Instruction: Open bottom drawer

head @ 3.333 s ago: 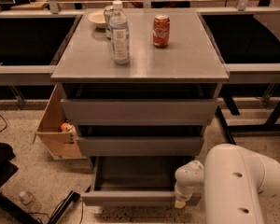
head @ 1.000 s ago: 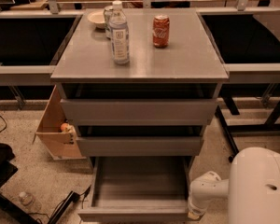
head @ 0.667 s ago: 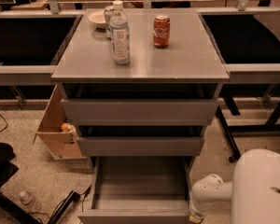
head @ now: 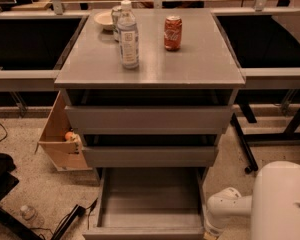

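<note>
The grey cabinet has three drawers. The bottom drawer [head: 149, 198] is pulled far out toward me, its smooth grey tray interior bare and its front edge near the frame's bottom. The two upper drawer fronts [head: 149, 119] are in. My white arm comes in from the lower right. The gripper [head: 210, 232] is low at the drawer's right front corner, mostly cut off by the frame's bottom edge.
On the cabinet top [head: 200, 64] stand a water bottle [head: 128, 35], a red soda can [head: 173, 33] and a white bowl [head: 105, 20]. A tan cardboard box [head: 60, 134] sits on the floor at the left. A black stand [head: 0, 184] and a cable lie lower left.
The bottom drawer has slid further out toward me. My arm and gripper have moved back and to the right, lower in the frame.
</note>
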You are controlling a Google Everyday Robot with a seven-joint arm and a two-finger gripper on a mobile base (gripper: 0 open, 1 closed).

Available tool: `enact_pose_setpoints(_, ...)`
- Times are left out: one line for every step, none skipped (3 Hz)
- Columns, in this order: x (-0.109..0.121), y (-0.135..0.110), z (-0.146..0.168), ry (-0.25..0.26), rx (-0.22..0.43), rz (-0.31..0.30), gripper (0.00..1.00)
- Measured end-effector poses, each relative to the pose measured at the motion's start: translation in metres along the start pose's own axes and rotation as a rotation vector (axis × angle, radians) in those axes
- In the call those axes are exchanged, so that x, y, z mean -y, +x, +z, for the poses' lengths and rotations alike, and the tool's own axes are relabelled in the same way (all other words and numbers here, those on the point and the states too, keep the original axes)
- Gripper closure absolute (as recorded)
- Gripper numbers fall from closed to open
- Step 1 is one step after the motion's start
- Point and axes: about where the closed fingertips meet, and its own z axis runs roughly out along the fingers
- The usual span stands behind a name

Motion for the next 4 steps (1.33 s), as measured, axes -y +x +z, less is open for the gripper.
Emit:
enact_pose_setpoints(-0.003,0.0,-0.003,-0.011,0.003,0.0,1.0)
enact_pose_setpoints(-0.013,0.002,-0.008,-0.039,0.009,0.001,1.0)
enact_pose_setpoints(-0.013,0.002,-0.007,-0.044,0.009,0.001,1.0)
enact_pose_setpoints(-0.019,0.003,-0.01,-0.061,0.013,0.001,1.0)
